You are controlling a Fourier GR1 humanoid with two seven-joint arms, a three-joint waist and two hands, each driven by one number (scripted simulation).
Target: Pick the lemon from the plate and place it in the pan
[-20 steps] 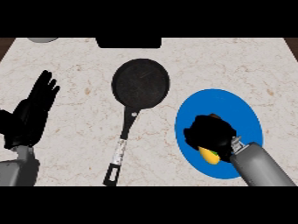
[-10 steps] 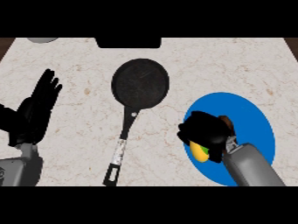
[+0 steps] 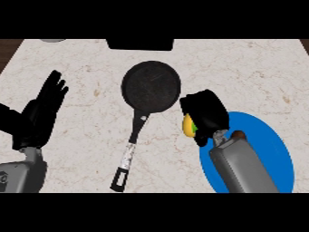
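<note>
right robot hand [image 3: 205, 110]: curled round the lemon [image 3: 188, 125], yellow peeking out beneath the fingers
lemon: off the plate [image 3: 270, 149], just right of the pan [image 3: 151, 84] rim
left robot hand [image 3: 33, 113]: fingers straight, resting far left over the bench [image 3: 89, 59]

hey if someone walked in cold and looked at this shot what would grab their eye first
Most striking is the right hand, curled round the yellow lemon just left of the bright blue plate at the lower right and close beside the pan. The black frying pan sits at the centre of the marble counter, its handle running down toward the near edge. At the left, the left hand rests open, fingers up.
</note>
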